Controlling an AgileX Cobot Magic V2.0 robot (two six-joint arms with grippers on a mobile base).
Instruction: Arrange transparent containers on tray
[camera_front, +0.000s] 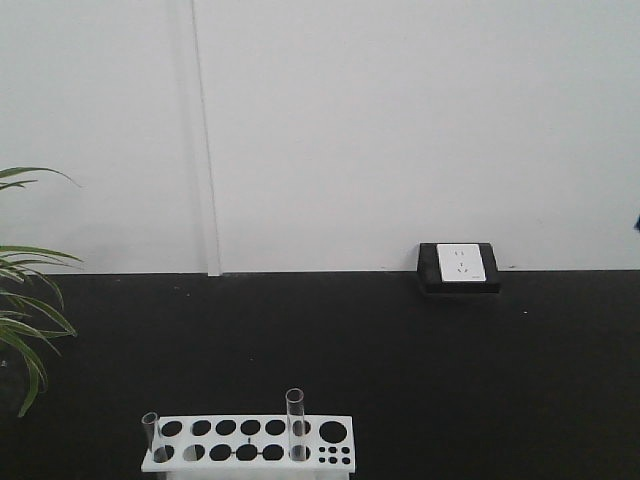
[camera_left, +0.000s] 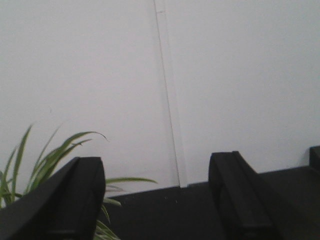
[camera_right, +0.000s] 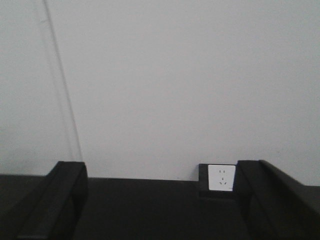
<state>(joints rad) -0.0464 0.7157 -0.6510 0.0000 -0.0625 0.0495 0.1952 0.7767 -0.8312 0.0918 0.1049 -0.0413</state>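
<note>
Toward wall (camera_front: 400, 130), tools (camera_left: 156, 160) (camera_right: 160, 165) spread, prob. level

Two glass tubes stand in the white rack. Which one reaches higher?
The tube nearer the middle of the rack: its rim rises well above the rack's top. The other tube, at the picture's left end, stays lower.

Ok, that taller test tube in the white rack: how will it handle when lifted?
The taller tube looks like thin clear glass, probably fragile and slippery. It stands upright in the rack, so a straight lift should free it, while a sideways pull might tip the rack. Round-bodied, it will likely roll once laid flat.
</note>
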